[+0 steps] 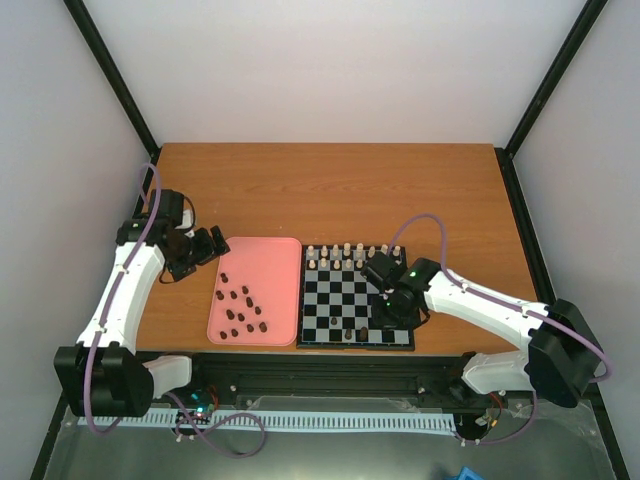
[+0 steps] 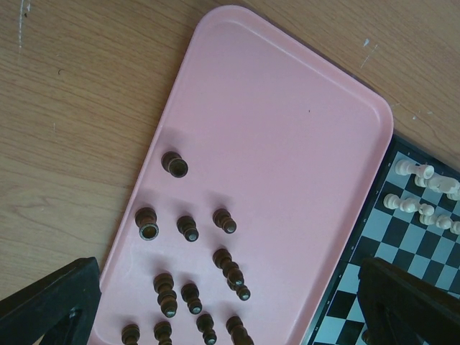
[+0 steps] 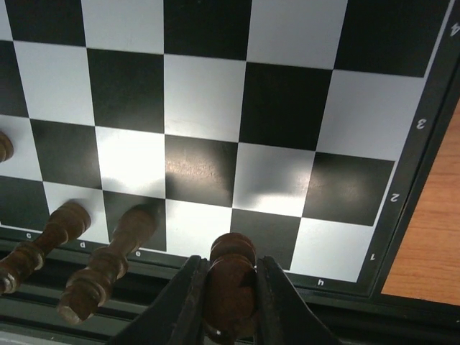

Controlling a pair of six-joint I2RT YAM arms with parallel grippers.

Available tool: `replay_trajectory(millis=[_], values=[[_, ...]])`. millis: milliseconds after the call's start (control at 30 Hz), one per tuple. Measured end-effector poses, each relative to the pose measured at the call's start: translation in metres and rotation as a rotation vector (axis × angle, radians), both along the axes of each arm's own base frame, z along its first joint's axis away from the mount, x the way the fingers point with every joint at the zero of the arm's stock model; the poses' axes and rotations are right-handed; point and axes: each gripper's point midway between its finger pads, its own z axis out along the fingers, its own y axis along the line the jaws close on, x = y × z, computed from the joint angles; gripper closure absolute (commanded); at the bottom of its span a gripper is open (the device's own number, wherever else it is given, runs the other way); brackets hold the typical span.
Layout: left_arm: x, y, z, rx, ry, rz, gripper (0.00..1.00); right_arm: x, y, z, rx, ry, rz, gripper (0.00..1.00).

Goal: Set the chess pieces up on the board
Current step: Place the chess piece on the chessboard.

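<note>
Dark chess pieces (image 1: 240,308) mostly sit on the pink tray (image 1: 265,255) just left of the board (image 1: 330,300). My right pincer (image 3: 231,267) is clamped on one dark piece (image 3: 231,284) at the board's near edge, toward its right corner (two more dark ones (image 3: 108,262) sit on that same row). My left pincer (image 2: 230,302) gapes wide, holding nothing, above the tray, left of the board on the worktop (image 1: 330,190).

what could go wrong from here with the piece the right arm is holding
The held piece hangs in the right jaws close to the edge of the board, so it may land off its square and topple. The neighbouring dark piece stands close beside it and could get knocked as the jaws lower or open.
</note>
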Motion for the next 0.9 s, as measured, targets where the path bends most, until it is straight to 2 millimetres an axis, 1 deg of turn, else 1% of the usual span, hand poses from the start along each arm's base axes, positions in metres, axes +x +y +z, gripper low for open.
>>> replay_trajectory(millis=[233,400,567,700,900], values=[[0.001,0.0,-0.001,0.0,0.002,0.0,0.0,-0.012,-0.001,-0.001,0.001,0.053,0.011,0.9],[0.001,0.0,-0.001,0.001,0.001,0.0,0.0,-0.026,-0.009,-0.01,-0.001,0.089,0.014,0.91],[0.001,0.0,-0.001,0.0,0.003,0.0,0.0,-0.034,-0.01,-0.015,-0.001,0.106,0.032,0.91],[0.002,0.0,-0.002,0.0,0.004,0.0,0.0,-0.034,-0.008,-0.017,-0.005,0.102,0.041,0.91],[0.003,0.0,-0.003,0.0,0.007,0.0,0.0,-0.027,-0.013,-0.018,-0.039,0.069,0.024,0.9]])
